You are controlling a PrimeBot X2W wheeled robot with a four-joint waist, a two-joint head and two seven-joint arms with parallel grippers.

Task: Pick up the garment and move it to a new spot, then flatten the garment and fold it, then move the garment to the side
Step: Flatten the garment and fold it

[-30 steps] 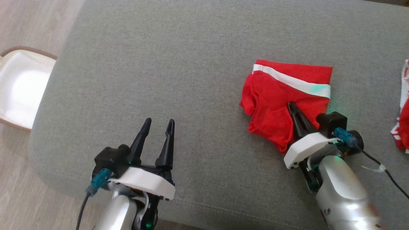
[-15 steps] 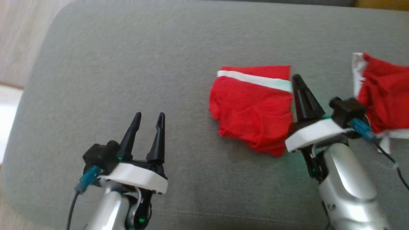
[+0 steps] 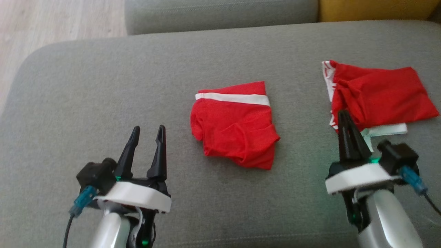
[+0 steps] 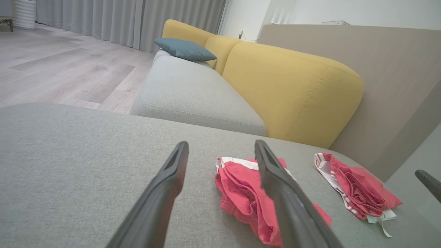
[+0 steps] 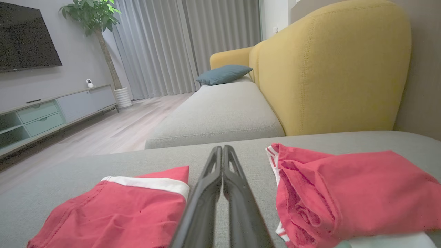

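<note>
Left tool: fingers spread wide, nothing between them, poised over bare grey cushion. Right tool: fingers pressed together, nothing pinched, tips pointing at the near edge of the crumpled garment.

Folded garment: ahead and to the right of the left tool, well to the left of the right tool, flat on the cushion, white waistband along the far edge, apart from both tools. Crumpled garment: just ahead of the right tool and slightly to its right, bunched in deep creases, white trim along the edge nearest the tips. Hard to tell whether touching those tips or lying just short of them.

Judged thin, light, limp knit cloth: no stiffness, nothing to break, sure to sag and drape once lifted, more likely to cling to the rough cushion than to slide. Best taken at a hem or the waistband, where doubled and firmer. Avoid pinching mid-panel: likely to catch one layer only and pull the folds apart. For the folded piece, bite through all layers at one edge, lift low, drag little. For the crumpled piece, open the right tool first, take the trimmed edge nearest the tips, then a second corner with the left tool for spreading flat.
</note>
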